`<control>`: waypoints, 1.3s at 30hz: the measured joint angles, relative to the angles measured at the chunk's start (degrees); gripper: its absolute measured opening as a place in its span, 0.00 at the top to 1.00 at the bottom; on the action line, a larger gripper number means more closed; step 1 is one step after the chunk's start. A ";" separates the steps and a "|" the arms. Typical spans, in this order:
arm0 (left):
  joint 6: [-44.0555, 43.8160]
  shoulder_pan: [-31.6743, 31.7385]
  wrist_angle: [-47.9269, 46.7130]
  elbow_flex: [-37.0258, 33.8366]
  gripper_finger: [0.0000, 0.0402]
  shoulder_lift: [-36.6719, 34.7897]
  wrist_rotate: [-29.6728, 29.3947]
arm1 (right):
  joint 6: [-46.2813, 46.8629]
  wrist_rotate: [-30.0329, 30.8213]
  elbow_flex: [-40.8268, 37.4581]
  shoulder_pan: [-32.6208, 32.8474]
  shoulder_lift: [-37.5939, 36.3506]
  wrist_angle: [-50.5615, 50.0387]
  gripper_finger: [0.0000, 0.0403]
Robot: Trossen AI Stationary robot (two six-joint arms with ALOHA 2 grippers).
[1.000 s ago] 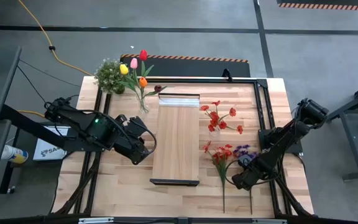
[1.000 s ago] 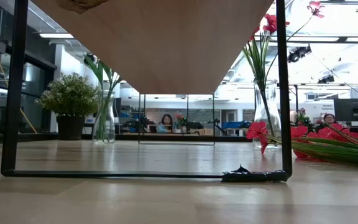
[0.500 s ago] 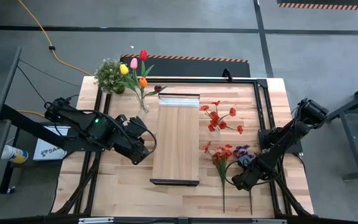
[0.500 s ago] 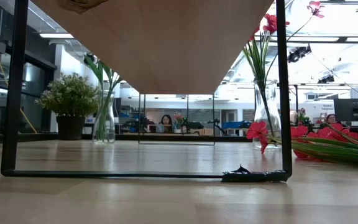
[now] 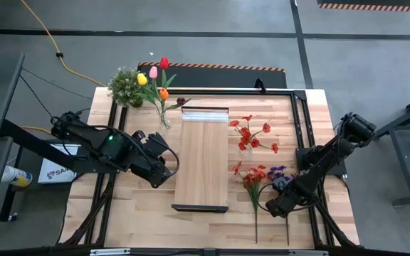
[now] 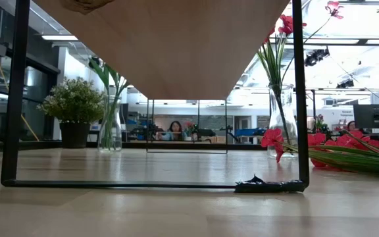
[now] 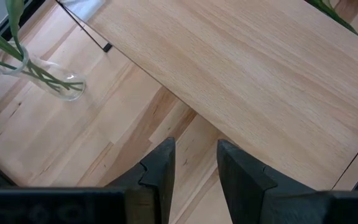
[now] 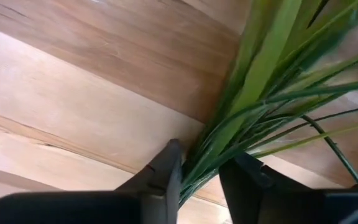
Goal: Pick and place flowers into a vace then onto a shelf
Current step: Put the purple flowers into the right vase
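Here, the scene at the pick of a loose flower bunch.

Right gripper (image 8: 199, 177): low over the table's right side, its two dark fingers (image 8: 160, 177) set either side of the green stems of the loose flowers (image 5: 256, 179); the gap is narrow, and the stems pass between the fingers, but whether they are pinched firmly cannot be told.

Loose flowers: red sprays and a purple cluster lying flat on the tabletop (image 5: 141, 206) to the right of the shelf (image 5: 202, 160), stems pointing toward the near edge.

Left gripper (image 7: 192, 163): hovering beside the shelf's left edge, fingers a small way apart and holding nothing.

Shelf: long light board down the table's middle, nothing standing on it.

Tulip vase (image 5: 164, 119): glass vase of tulips near the shelf's far-left corner, next to a potted plant (image 5: 126, 87).

Second vase (image 6: 283, 118): glass, with red flowers upright in it, right of the shelf.

Step in hand: judged to be grasping the lying bunch by its stems.

Next move: likely needs a secure pinch, then a lift that swings the stems upright for threading into a vase mouth; thin stems may slip or splay.
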 joint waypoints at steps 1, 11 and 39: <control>0.00 0.00 0.00 0.02 0.62 0.00 0.00 | -0.07 -0.13 0.00 0.11 0.00 -0.11 0.81; 0.33 0.00 0.00 0.02 0.62 0.00 0.02 | 1.03 -2.02 -0.22 0.37 -1.48 -1.21 0.95; 3.48 0.00 0.00 0.01 0.62 0.00 -1.16 | 3.28 0.00 -0.15 -10.66 -27.09 -29.59 0.99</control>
